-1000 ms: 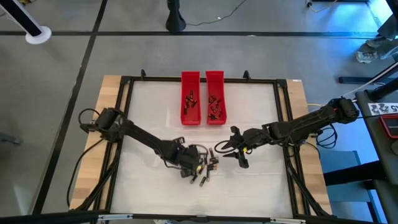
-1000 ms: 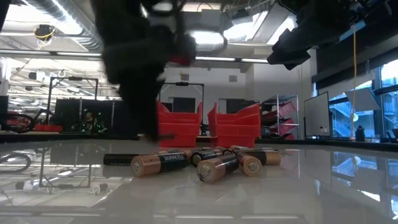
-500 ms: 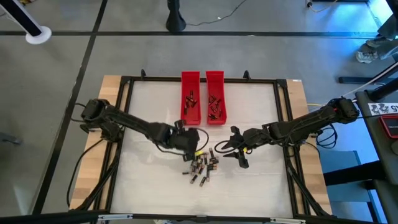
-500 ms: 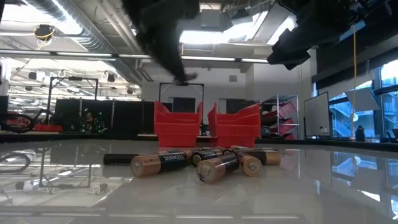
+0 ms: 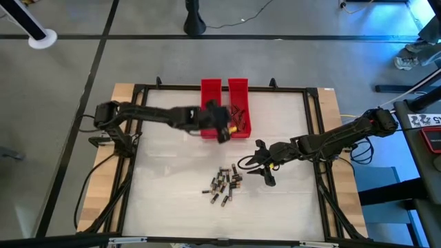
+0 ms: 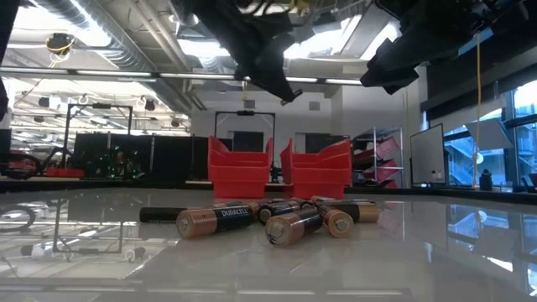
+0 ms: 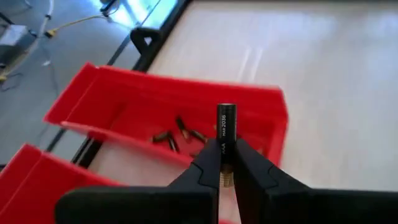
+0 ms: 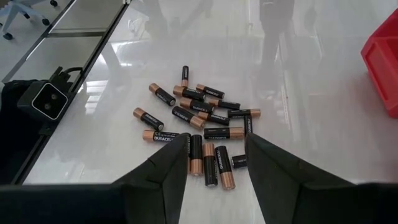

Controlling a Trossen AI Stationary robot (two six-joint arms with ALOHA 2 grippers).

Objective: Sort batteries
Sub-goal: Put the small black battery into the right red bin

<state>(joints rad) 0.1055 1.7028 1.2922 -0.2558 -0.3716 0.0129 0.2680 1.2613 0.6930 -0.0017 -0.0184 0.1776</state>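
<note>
Several batteries lie loose in a pile on the white table, seen close in the low view and in the right wrist view. Two red trays stand at the far side: the left tray and the right tray, each with several batteries in it. My left gripper hangs over the trays' near ends, shut on one battery. My right gripper is open and holds nothing; it hovers just right of the pile. My left gripper pinches one battery between its two fingers. The fingers are on the battery's coppery end, and its black end sticks out past the fingertips, so the battery lies along the fingers. It is lifted clear, above the right tray.
A black frame borders the white table surface, with wooden edges outside it. Bare white table lies left and right of the pile. In the low view the trays stand behind the pile, and the room lies beyond.
My left gripper has risen from the battery pile and travelled toward the table's far edge, ending over the near ends of the red trays. The pile, partly covered by the gripper before, now shows whole. My right arm has kept still.
</note>
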